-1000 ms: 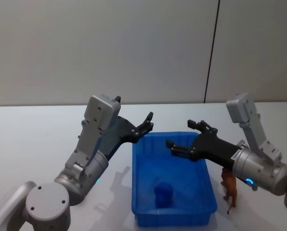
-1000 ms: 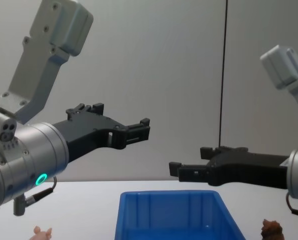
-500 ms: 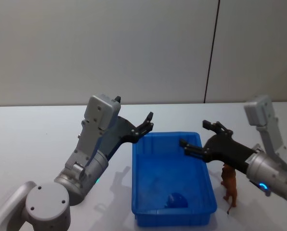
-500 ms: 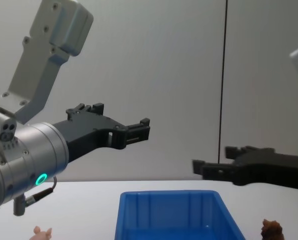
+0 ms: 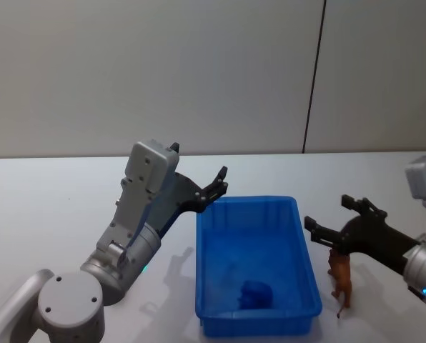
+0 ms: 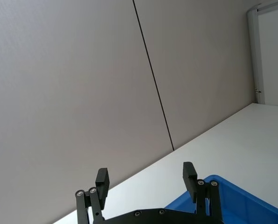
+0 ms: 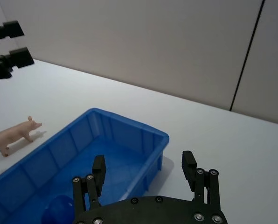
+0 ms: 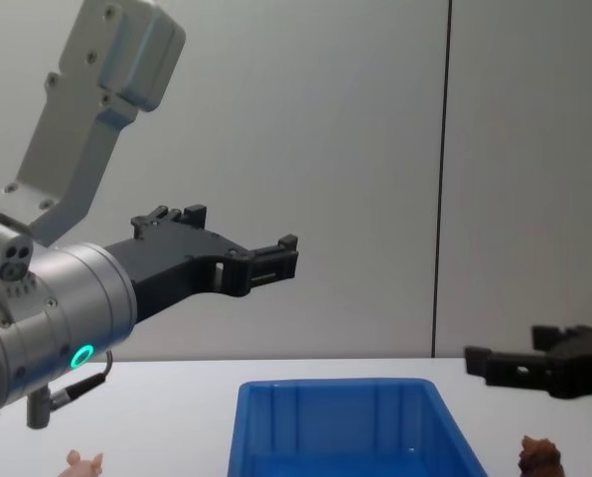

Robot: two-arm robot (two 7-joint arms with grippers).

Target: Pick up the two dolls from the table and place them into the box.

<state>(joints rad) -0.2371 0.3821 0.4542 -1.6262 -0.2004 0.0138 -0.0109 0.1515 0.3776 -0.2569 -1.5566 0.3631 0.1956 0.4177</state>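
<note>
Over the plain white tabletop (image 5: 56, 186) before a grey wall (image 5: 199, 71), our left gripper (image 5: 220, 180) and right gripper (image 5: 326, 213) (both splayed wide) flank the bright blue plastic bin (image 5: 249, 201).

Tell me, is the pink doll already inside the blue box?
No, the pink doll stands on the table, outside the wall of the box.

Pink doll (image 7: 15, 135), brown doll (image 5: 339, 277) beside box (image 5: 245, 202)
</note>
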